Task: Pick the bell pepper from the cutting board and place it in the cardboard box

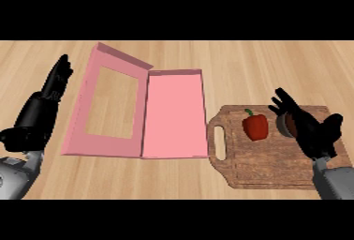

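Observation:
A red bell pepper (256,126) with a green stem lies on the wooden cutting board (269,168), near the board's left half. My right hand (311,129) hovers open just right of the pepper, fingers spread, not touching it. The pink box (175,115) lies open to the left of the board, its lid (107,103) with a window folded out to the left. My left hand (55,79) rests open at the far left, fingers up, beside the lid.
The board has a handle slot (220,143) on its left edge, close to the box. A small dark round object (287,125) sits on the board, partly hidden behind my right hand. Wooden counter (262,65) surrounds everything.

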Robot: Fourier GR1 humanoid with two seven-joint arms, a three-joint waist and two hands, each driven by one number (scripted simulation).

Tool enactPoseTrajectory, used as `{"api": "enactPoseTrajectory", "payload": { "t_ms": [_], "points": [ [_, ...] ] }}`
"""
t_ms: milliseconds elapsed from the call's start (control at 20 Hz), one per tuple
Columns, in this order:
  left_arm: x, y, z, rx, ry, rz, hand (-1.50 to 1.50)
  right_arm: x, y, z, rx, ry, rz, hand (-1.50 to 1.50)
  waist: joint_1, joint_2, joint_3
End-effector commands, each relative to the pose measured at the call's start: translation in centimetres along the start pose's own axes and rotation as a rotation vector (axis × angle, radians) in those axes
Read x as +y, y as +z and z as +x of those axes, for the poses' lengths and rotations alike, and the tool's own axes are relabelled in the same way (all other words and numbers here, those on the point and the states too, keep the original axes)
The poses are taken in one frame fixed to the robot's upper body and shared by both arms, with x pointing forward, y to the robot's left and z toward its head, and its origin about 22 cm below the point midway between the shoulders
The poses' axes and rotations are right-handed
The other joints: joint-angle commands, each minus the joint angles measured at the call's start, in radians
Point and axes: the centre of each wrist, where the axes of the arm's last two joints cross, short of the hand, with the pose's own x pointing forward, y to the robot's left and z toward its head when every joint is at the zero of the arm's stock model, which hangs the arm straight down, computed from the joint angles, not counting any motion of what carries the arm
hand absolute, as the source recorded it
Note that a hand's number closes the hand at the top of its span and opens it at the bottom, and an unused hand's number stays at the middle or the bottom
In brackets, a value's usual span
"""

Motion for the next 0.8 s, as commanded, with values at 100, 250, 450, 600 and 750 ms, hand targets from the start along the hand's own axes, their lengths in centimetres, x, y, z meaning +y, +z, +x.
{"api": "enactPoseTrajectory", "payload": {
  "t_ms": [100, 250, 450, 600, 750],
  "points": [
    [1.0, 2.2, -5.1, 0.205, -0.113, 0.081, 0.00, -0.8, -0.8, 0.1, -0.100, -0.042, 0.130, -1.50, 0.021, -0.041, -0.002],
    [5.0, 3.9, -8.2, 0.394, -0.229, 0.191, 0.00, -1.5, -2.0, 4.9, -0.247, -0.064, 0.254, -1.50, 0.030, -0.043, -0.003],
    [2.8, 4.5, -8.7, 0.415, -0.162, 0.147, 0.00, -3.9, -0.1, 4.3, -0.265, 0.682, 0.338, -1.50, 0.038, -0.034, -0.002],
    [5.3, 5.0, -9.7, 0.441, -0.184, 0.161, 0.00, -6.4, 0.6, -1.4, -0.340, 0.236, 0.266, -1.50, 0.034, -0.033, 0.001],
    [3.9, 4.6, -9.6, 0.441, -0.168, 0.164, 0.00, -7.5, 0.1, -2.2, -0.451, 0.171, 0.340, -1.50, 0.030, -0.038, 0.000]
  ]
}}
